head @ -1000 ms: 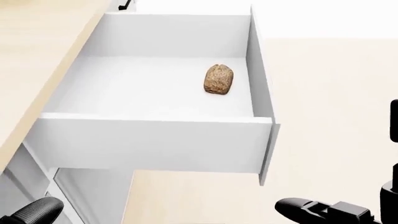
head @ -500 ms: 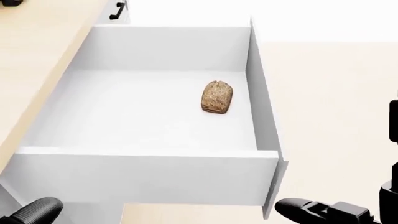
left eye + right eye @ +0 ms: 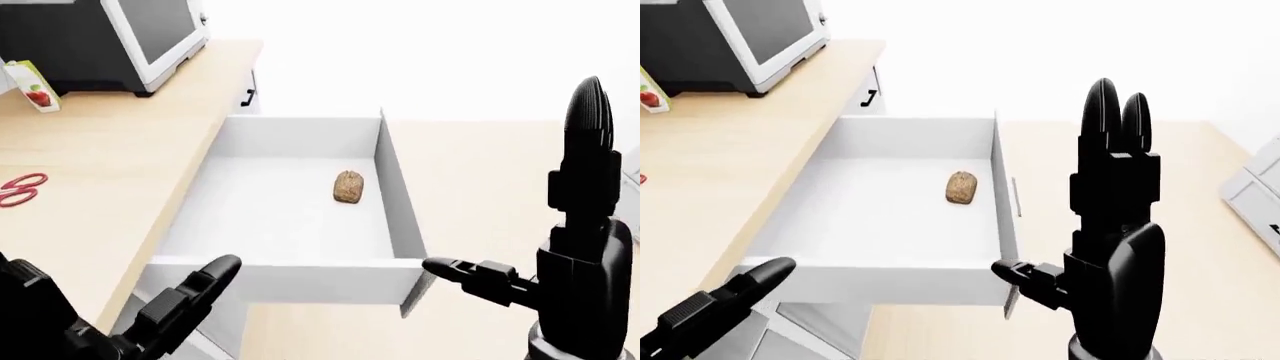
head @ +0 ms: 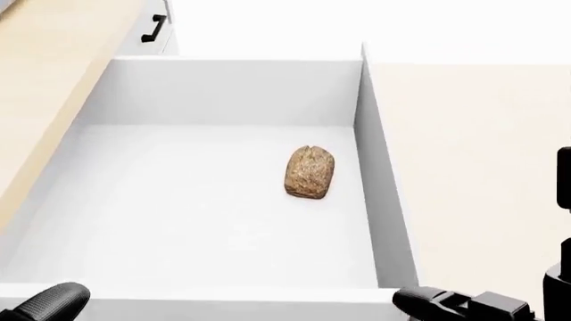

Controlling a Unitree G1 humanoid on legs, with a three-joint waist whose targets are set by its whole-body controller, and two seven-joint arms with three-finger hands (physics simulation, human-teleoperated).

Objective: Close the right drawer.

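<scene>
The white box-shaped right drawer (image 3: 290, 217) stands pulled fully out from the light wood table (image 3: 110, 172), its long axis running toward twelve o'clock, with the open-fingered black right hand (image 3: 1110, 247) nearest its front panel at about four o'clock.

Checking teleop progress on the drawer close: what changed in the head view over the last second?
The whole picture slid downward, so the camera moved; the drawer fills more of the head view. The bread roll keeps its spot near the drawer's right wall. Both hands, left hand and right hand, stay open, holding nothing. Drawer still open.
</scene>
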